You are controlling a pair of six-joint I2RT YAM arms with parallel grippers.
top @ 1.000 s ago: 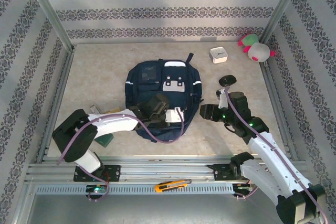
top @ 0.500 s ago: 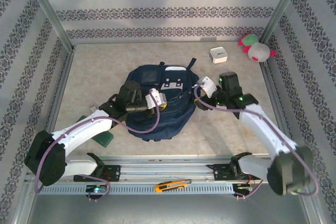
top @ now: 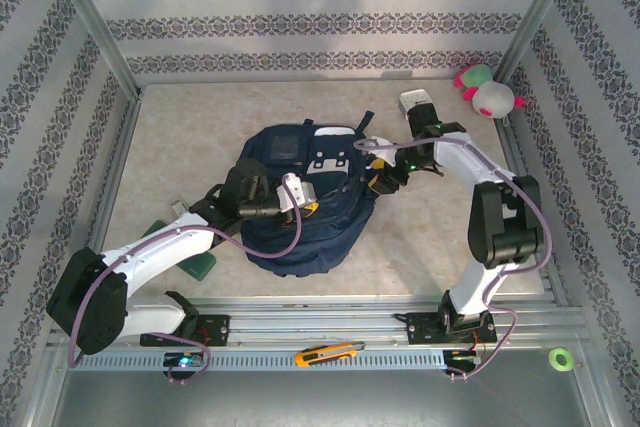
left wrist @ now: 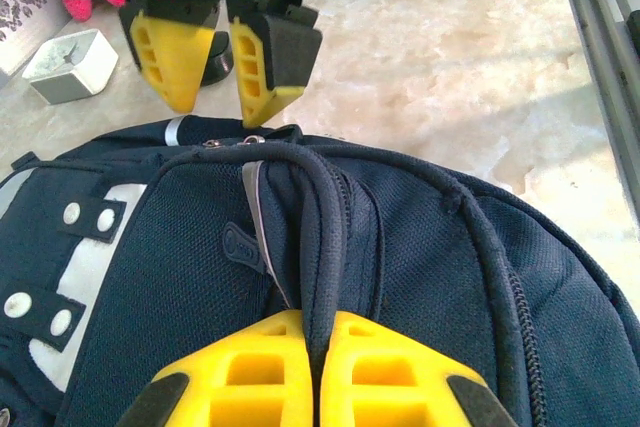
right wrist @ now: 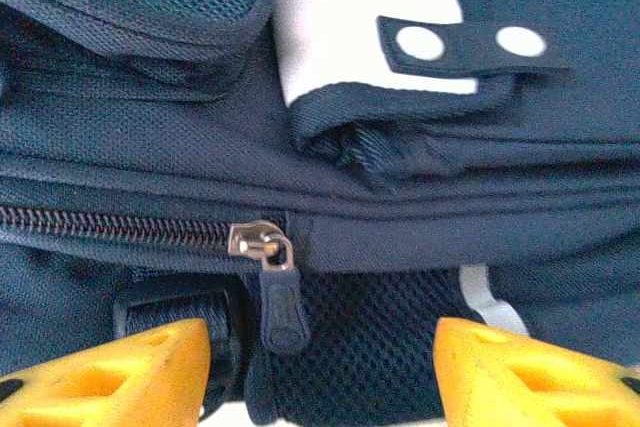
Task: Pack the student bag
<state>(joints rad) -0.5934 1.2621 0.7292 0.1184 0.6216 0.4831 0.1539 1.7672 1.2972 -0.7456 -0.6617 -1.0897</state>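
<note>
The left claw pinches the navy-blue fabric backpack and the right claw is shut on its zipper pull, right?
No: the right wrist view shows the right claw open, straddling the black zipper pull. The left claw does pinch the navy-blue fabric backpack.

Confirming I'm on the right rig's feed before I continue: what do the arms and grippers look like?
The left arm and right arm have white shells and black joints, each trailed by a looping purple cable. The left gripper and right gripper carry chunky yellow wedge fingers with moulded hollow cells; the right's have black pads.
</note>
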